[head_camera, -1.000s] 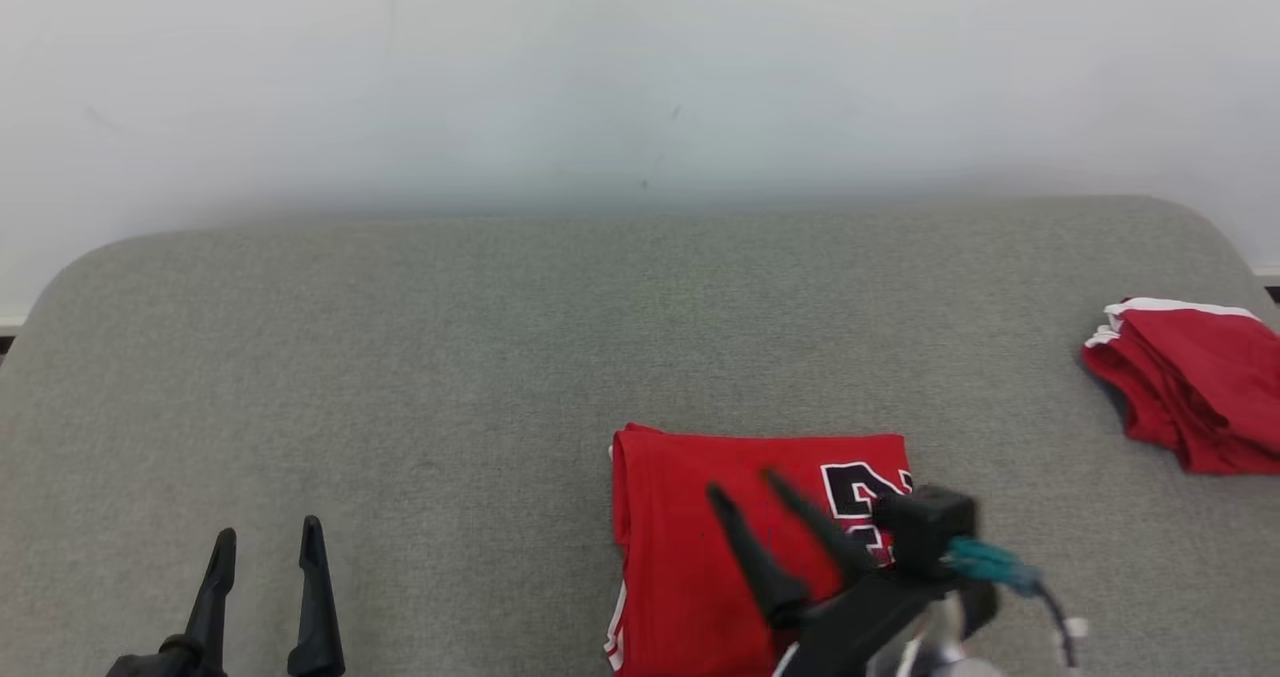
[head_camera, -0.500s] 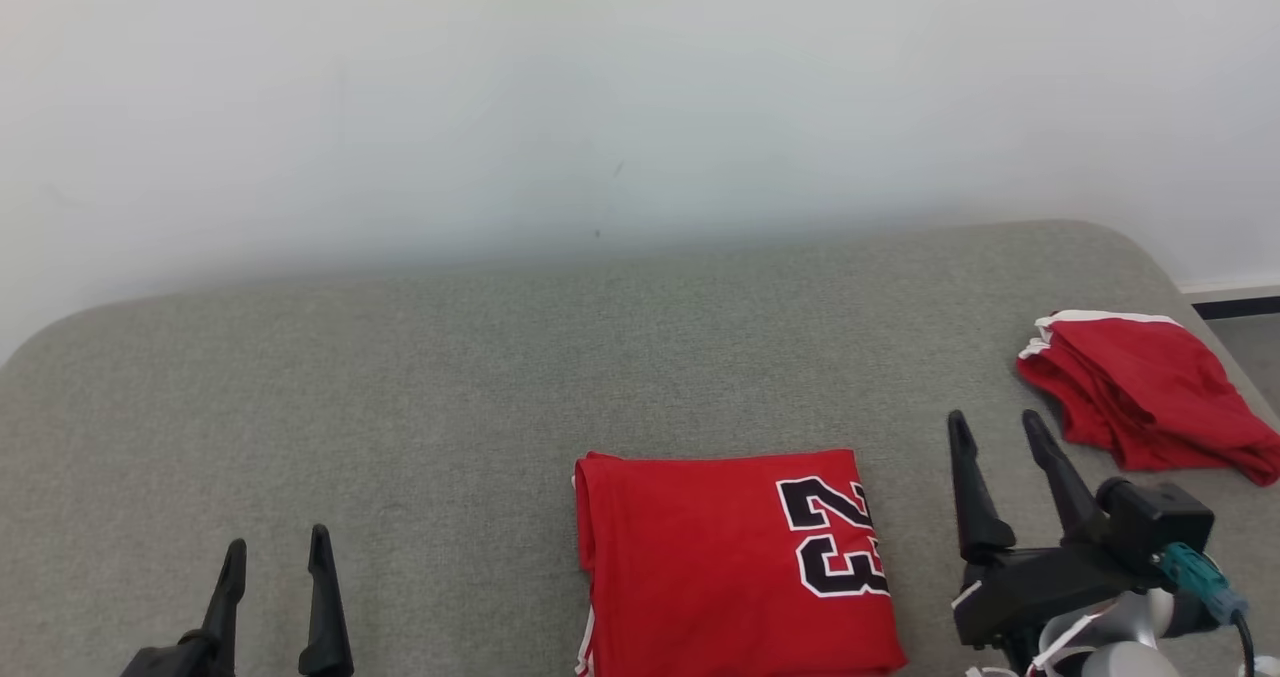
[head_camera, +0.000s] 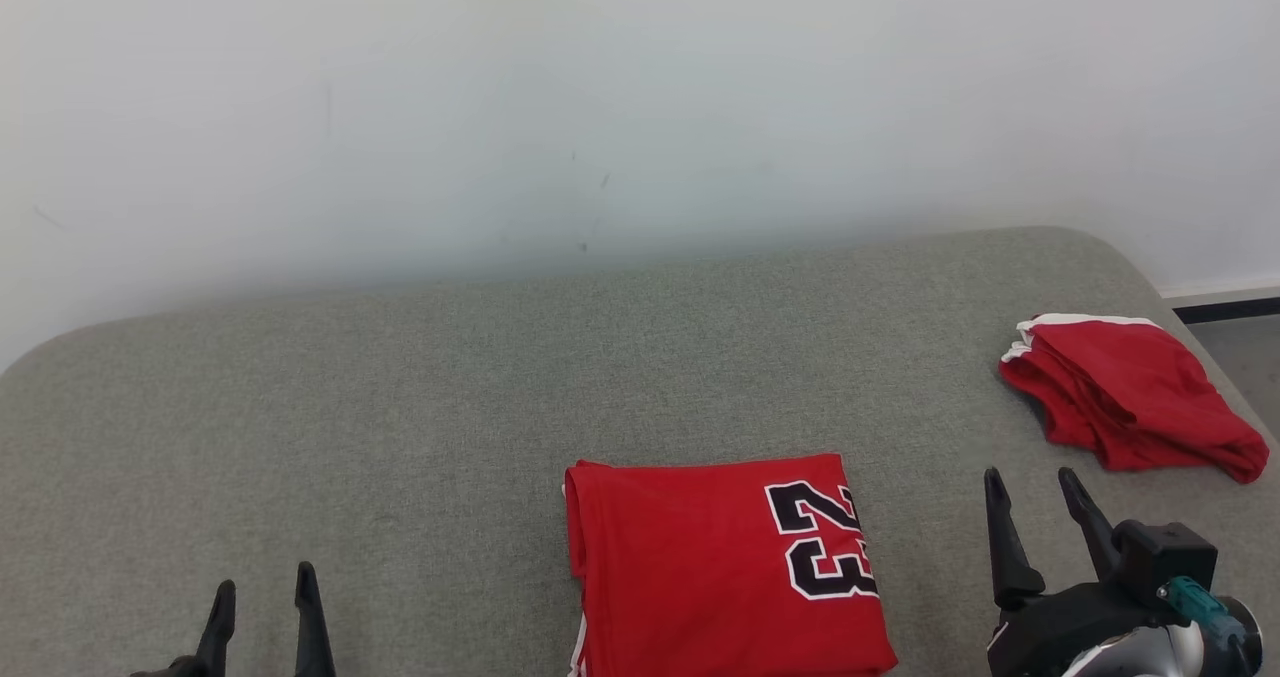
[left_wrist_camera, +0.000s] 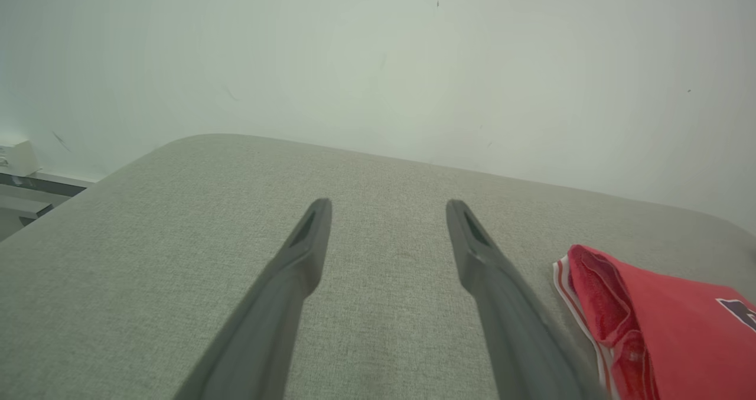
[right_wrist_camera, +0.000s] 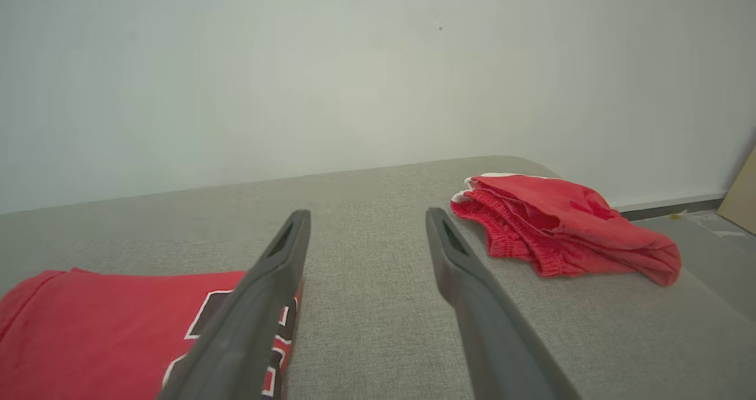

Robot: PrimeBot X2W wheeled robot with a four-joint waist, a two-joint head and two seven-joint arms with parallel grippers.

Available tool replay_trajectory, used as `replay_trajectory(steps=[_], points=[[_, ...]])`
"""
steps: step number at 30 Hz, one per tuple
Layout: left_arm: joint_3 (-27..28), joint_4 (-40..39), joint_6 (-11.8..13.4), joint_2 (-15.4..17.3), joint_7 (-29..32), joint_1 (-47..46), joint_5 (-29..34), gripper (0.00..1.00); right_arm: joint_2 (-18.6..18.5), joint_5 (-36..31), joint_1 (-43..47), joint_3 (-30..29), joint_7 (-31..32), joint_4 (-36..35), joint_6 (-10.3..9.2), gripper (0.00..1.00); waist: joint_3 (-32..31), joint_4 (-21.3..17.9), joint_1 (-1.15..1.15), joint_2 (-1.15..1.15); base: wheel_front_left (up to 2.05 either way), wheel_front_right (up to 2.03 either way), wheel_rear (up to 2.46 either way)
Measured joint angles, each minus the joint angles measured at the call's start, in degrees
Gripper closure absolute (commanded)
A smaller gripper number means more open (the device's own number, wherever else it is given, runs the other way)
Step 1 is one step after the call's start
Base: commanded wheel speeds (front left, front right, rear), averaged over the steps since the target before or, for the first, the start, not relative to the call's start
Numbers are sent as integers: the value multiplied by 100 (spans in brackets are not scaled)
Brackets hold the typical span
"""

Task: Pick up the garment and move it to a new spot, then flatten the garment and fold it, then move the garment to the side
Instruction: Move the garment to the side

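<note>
Folded garment (head_camera: 700, 567), a red jersey, lay flat on the desk (head_camera: 400, 407) near the front edge, a little right of centre in the head view, with its lower part cut off by the bottom of that view. The black, white-outlined number 23 (head_camera: 822, 540) was turned sideways on the right part of the top layer. The stacked fold edges lay along the garment's left side, and a strip of white trim (head_camera: 580, 659) showed at the lower left corner.

Right jaws stood open and empty just right of the garment and apart from it, with the fingers (head_camera: 1003, 547) pointing toward the wall (head_camera: 600, 107). In the right wrist view one finger (right_wrist_camera: 260, 305) crossed in front of the printed number, and bare desk showed in the gap between the two fingers.

Left jaws stood open and empty at the lower left of the head view, well apart from the garment, fingers (head_camera: 222, 619) likewise pointing toward the wall. In the left wrist view the garment's fold edge lay to the right of the fingers, near one of them; whether they touched could not be told.

Red shorts (head_camera: 1125, 392) with white trim lay loosely heaped near the desk's far right corner, well apart from the garment. The desk was covered in grey fabric with rounded corners, and beyond its right edge a strip of floor (head_camera: 1245, 347) met the pale wall
</note>
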Motion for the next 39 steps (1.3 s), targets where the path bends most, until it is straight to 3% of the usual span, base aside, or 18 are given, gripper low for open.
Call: replay_trajectory(steps=[32,35,39], points=[[-53,-16,15,0,0,77,-1,0,0,247,-163,408,32,132,0,0,100,87,0,0,0,0,0],[-83,-27,12,0,0,36,-1,0,-42,350,-249,477,342,134,0,0,120,147,0,0,0,0,0],[-123,-37,10,-1,0,24,-4,0,-211,693,-513,812,1513,416,0,0,149,255,0,0,0,0,0]])
